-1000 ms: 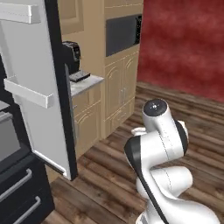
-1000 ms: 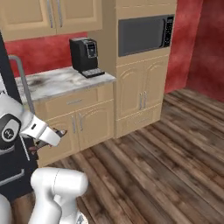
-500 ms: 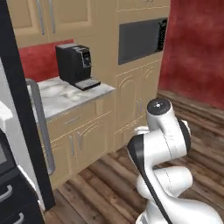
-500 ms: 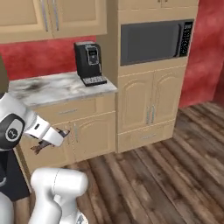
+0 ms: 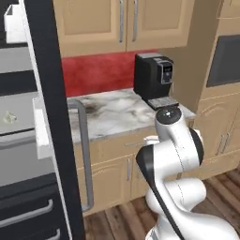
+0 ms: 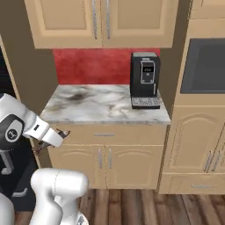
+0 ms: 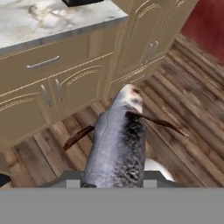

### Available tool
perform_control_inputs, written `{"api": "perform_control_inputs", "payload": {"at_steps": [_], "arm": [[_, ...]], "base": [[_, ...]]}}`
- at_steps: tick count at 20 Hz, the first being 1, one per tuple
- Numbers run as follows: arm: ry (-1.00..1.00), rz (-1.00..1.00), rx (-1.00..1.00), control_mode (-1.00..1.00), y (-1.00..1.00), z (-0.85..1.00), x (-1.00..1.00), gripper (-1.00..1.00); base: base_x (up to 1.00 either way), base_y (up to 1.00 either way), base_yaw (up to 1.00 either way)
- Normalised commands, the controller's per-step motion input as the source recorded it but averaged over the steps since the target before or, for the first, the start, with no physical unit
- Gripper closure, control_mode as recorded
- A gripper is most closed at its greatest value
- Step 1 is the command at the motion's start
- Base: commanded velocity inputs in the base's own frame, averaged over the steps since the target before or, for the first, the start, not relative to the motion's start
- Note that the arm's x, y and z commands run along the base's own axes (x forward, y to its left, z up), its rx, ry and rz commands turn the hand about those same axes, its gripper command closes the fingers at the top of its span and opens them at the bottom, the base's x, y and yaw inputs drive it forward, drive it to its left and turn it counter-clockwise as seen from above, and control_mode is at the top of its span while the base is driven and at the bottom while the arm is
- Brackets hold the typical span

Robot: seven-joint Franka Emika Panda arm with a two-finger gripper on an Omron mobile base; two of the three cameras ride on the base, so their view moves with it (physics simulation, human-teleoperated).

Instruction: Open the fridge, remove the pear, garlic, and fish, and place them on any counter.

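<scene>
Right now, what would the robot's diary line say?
stage: carrying fish to counter | claw: shut on fish | fridge: door open | counter: ahead, coffee machine on it

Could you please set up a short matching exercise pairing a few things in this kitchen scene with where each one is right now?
Things:
1. fish
2. coffee machine
3. garlic
4. fridge

Places or states:
A. on a grey shelf inside the fridge
B. standing on the counter at its right end
C. door standing open
D. held in the gripper, above the wooden floor

Pairs: 1-D, 2-B, 3-A, 4-C
</scene>
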Motion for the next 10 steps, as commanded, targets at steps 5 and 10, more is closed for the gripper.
{"api": "perform_control_inputs", "payload": {"at_steps": [5,10], "arm": [[0.00,0.00,0.00,1.00,0.00,0.00,0.00,1.00],[0.00,0.00,0.00,1.00,0.00,0.00,0.00,1.00]], "base": [[0.82,-0.68,0.48],[0.95,-0.72,0.39]]}}
